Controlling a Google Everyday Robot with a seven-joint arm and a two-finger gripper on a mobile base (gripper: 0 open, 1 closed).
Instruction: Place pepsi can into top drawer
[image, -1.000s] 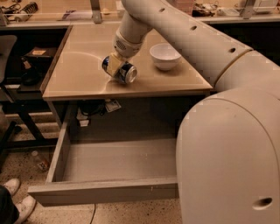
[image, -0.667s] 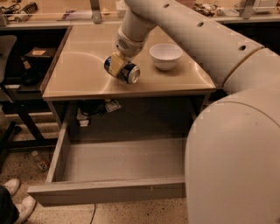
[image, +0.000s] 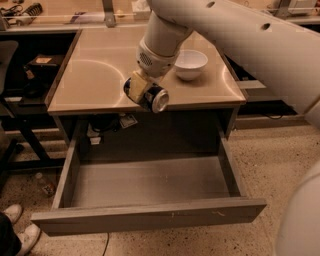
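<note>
Speckled floor (image: 272, 165) runs under a beige tabletop (image: 92, 75) that shines in warm light; the tool (image: 145, 93) hangs at its front edge. A chair (image: 7, 65) stands left, a cluttered bench (image: 75, 21) behind.

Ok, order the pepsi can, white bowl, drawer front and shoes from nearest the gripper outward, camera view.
1. pepsi can, held in the gripper at the tabletop front edge.
2. white bowl, farther back on the tabletop.
3. top drawer front panel, below.
4. shoes, floor, bottom left.
</note>
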